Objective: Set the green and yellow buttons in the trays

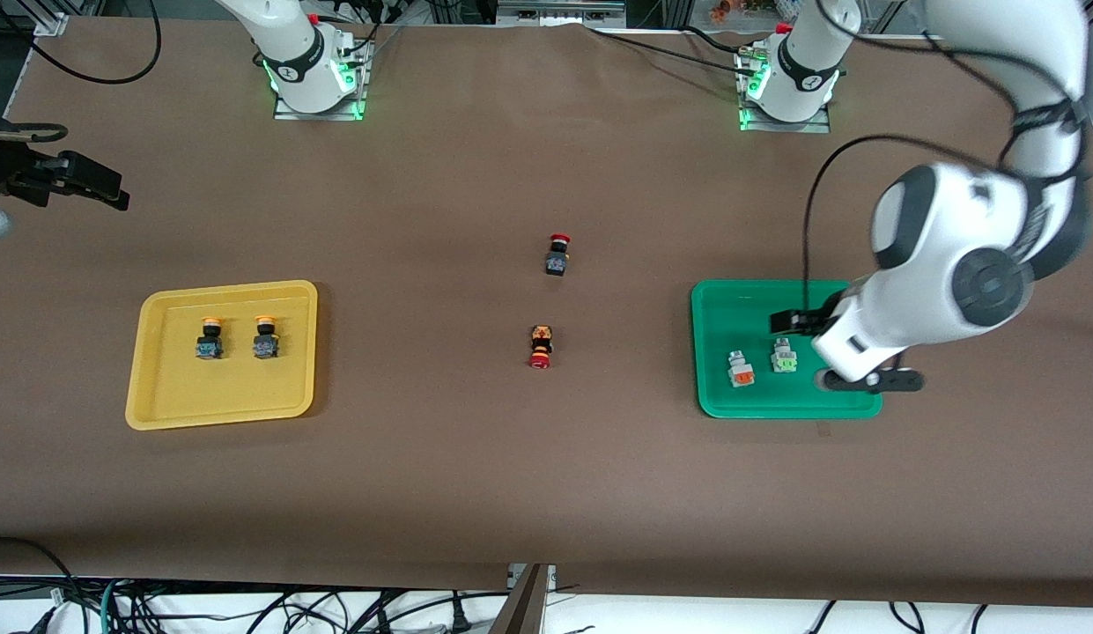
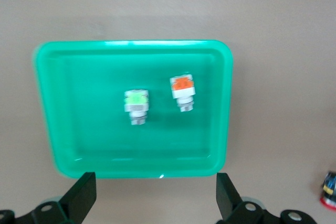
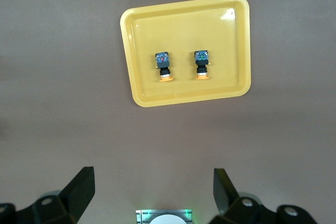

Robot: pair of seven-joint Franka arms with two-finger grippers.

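Front view: brown table [image 1: 476,158], 2 trays [image 1: 150,387] [image 1: 713,387], cables underneath [image 1: 247,608].

Yellow tray [image 1: 158,405] holding two black-bodied buttons with yellow-orange caps [image 1: 210,339] [image 1: 265,337], green tray [image 1: 718,304] holding pale grey blocks, one green-faced [image 1: 783,357], one orange-faced [image 1: 741,371], two black red-capped buttons [image 1: 557,254] [image 1: 540,345] on brown table covering [image 1: 511,158].

Trays: two. One yellow tray [image 1: 150,387], one green tray [image 1: 731,304].

Yellow-capped push buttons: two [image 1: 210,339] [image 1: 265,338], both in the yellow tray.

Pale grey blocks: two, one orange-faced [image 1: 741,370], one green-faced [image 1: 783,356], both in the green tray.

Red-capped push buttons: two [image 1: 557,254] [image 1: 540,346], both on the brown table [image 1: 476,458].
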